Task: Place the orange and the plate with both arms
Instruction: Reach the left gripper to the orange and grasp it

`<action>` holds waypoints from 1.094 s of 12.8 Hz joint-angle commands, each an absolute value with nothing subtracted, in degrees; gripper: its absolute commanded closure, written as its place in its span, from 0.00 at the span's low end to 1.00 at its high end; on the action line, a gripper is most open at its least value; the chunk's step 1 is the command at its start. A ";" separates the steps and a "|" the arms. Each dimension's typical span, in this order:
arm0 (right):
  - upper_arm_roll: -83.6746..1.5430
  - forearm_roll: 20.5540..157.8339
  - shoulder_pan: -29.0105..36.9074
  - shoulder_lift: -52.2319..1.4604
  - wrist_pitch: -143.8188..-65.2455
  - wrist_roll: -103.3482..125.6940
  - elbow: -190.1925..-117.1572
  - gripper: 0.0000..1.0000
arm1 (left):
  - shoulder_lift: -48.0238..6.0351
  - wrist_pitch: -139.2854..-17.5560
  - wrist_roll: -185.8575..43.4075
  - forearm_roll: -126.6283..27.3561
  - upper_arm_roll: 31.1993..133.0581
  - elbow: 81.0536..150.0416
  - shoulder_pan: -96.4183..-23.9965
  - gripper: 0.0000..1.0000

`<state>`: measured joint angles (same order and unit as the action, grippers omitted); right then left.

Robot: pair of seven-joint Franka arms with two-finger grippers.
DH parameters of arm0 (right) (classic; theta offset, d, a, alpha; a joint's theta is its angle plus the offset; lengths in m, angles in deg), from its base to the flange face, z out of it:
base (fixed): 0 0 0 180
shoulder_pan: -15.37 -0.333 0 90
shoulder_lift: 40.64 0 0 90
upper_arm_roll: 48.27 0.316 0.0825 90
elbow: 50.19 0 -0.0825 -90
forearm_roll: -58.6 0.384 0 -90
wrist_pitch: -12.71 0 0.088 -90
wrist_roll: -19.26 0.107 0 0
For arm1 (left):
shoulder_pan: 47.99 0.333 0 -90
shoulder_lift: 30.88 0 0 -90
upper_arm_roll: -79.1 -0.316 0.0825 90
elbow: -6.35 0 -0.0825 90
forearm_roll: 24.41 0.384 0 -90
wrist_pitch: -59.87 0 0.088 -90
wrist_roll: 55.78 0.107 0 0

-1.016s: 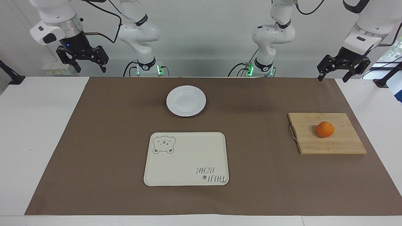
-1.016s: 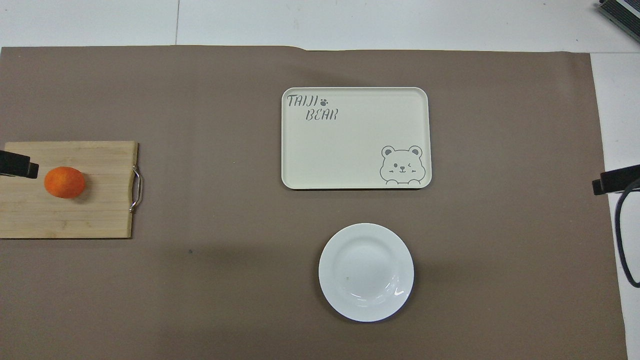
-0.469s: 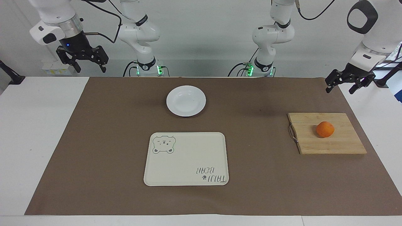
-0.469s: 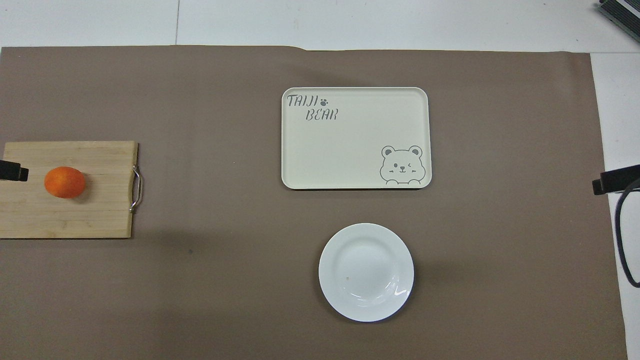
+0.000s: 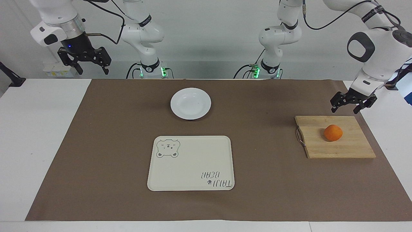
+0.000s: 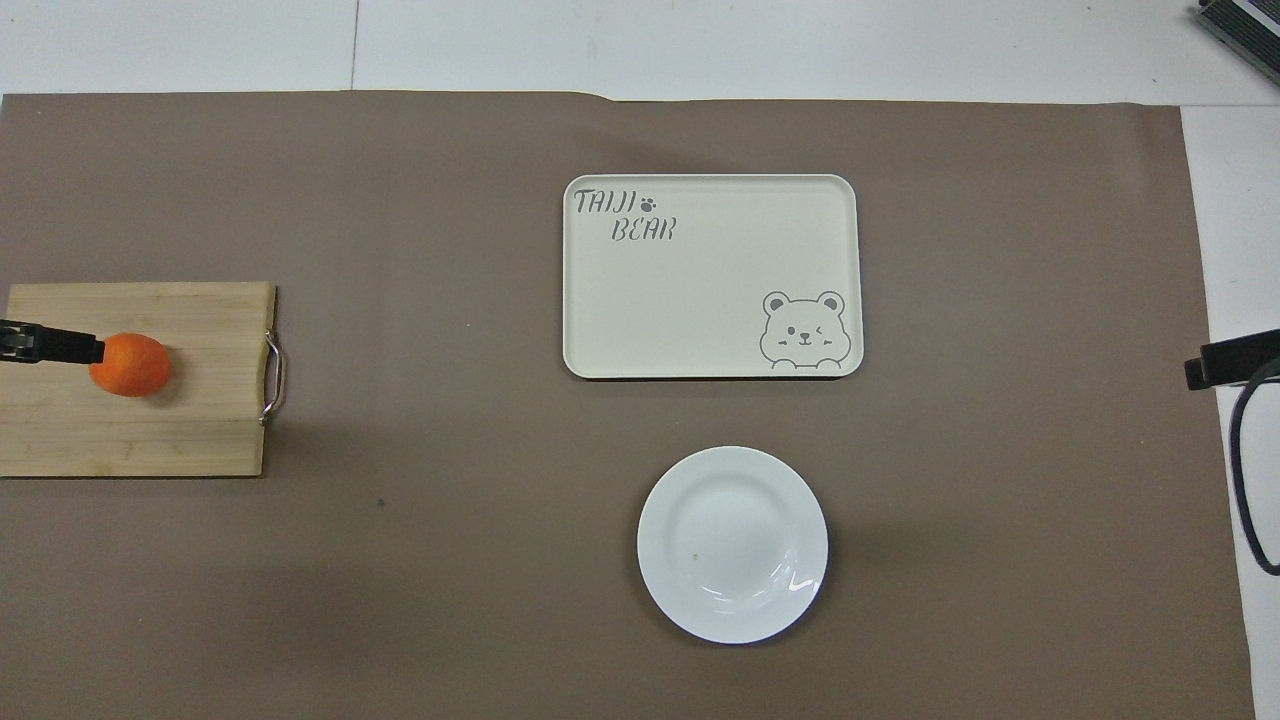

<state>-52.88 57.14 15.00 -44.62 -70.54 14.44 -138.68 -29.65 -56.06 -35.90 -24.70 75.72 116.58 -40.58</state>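
The orange (image 5: pixel 333 132) (image 6: pixel 131 364) rests on a wooden cutting board (image 5: pixel 347 148) (image 6: pixel 190 430) at the left arm's end of the table. My left gripper (image 5: pixel 346 109) hangs open in the air over the board's outer end, higher than the orange and apart from it; only a fingertip (image 6: pixel 60 345) shows from overhead. The white plate (image 5: pixel 190 103) (image 6: pixel 732 543) lies empty mid-table, nearer to the robots than the tray. My right gripper (image 5: pixel 91 69) is open and waits high at the right arm's end; only its tip (image 6: pixel 1225 362) shows from overhead.
A cream rectangular tray (image 5: pixel 191 163) (image 6: pixel 711 276) with a bear drawing lies farther from the robots than the plate. A brown mat (image 5: pixel 112 145) covers most of the table. The board has a metal handle (image 5: pixel 299 136) on the side toward the tray.
My left gripper has come down and moved out over the cutting board, closer to the orange. The right arm, the plate and the orange have not moved.
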 commanded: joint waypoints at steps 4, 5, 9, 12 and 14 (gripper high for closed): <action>-52.57 57.99 15.37 -44.86 -70.43 15.57 -138.87 0.00 | -23.07 -69.12 -33.02 -24.32 76.29 121.83 -37.88 0.00; -52.57 57.99 15.37 -44.86 -70.43 15.57 -138.87 0.00 | -22.10 -70.02 -33.02 -24.32 76.29 121.84 -37.80 0.00; -52.57 57.99 15.37 -44.86 -70.43 15.57 -138.87 0.00 | -18.32 -74.33 -32.75 -24.32 76.38 122.36 -36.56 0.00; -52.57 57.99 15.37 -44.86 -70.43 15.57 -138.87 0.00 | -18.49 -77.31 -32.75 -24.32 76.38 125.52 -36.48 0.00; -52.57 57.99 15.37 -44.86 -70.43 15.57 -138.87 0.00 | -18.49 -77.41 -32.76 -24.32 76.38 125.44 -36.48 0.14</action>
